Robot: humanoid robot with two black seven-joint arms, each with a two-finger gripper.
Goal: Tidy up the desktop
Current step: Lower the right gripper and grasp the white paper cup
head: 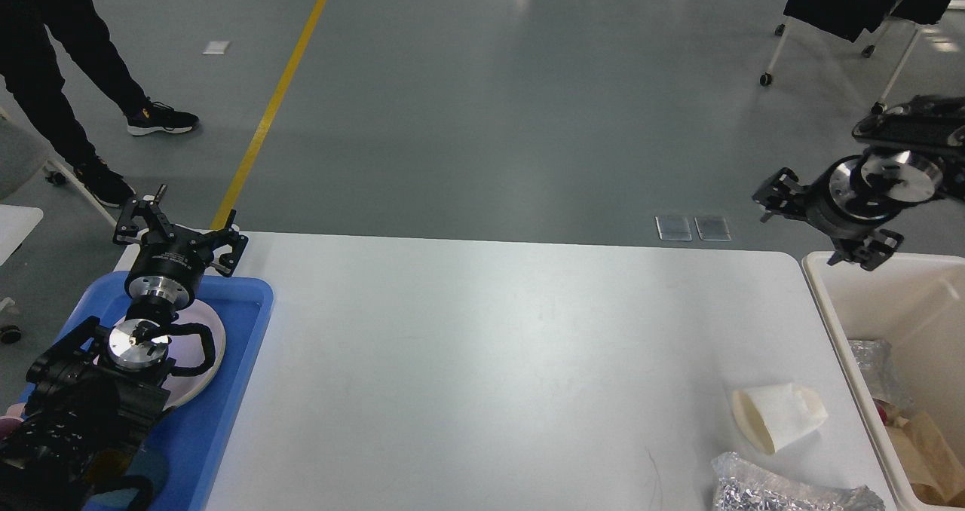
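The white desktop (490,345) fills the middle of the head view. A crushed white paper cup (780,417) lies on its side near the front right. A crumpled silver foil wrapper (784,488) lies at the front edge just below it. My left gripper (181,226) is open and empty, above the far end of the blue tray (252,322). My right gripper (805,226) is open and empty, in the air over the far left corner of the cream bin (825,300).
The blue tray holds a white plate (217,345), partly hidden by my left arm. The cream bin at the right holds foil (871,360) and brown paper (927,451). A person's legs (68,81) stand beyond the table's far left. A wheeled rack (852,13) stands at the far right.
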